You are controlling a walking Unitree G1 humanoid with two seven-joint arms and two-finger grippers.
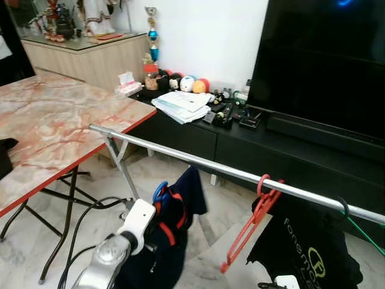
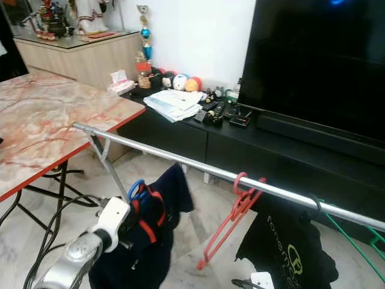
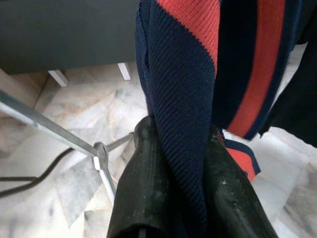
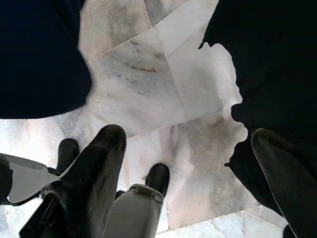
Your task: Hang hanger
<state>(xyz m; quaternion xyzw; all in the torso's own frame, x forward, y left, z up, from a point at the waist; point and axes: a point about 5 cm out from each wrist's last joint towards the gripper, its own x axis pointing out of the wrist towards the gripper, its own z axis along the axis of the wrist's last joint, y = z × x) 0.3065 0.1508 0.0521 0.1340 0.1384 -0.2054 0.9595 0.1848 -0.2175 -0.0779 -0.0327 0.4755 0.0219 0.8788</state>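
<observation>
At the lower left of the head view, the left gripper (image 3: 178,163) pinches a navy-and-red shirt (image 1: 180,208) on a blue hanger (image 1: 160,192) below the rail (image 1: 198,162); the right gripper (image 4: 188,163) gapes wide. Gripped by cloth alone, the hanger could slide out

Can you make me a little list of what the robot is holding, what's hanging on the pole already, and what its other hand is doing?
left hand: shut on the navy and red shirt, held below the pole
blue hanger: its hook pokes out of that shirt, not yet on the pole
metal pole: runs slanting in front of the TV cabinet
on the pole: empty red hanger, black shirt with yellow print
right hand: open, pointing down at the marble floor
</observation>
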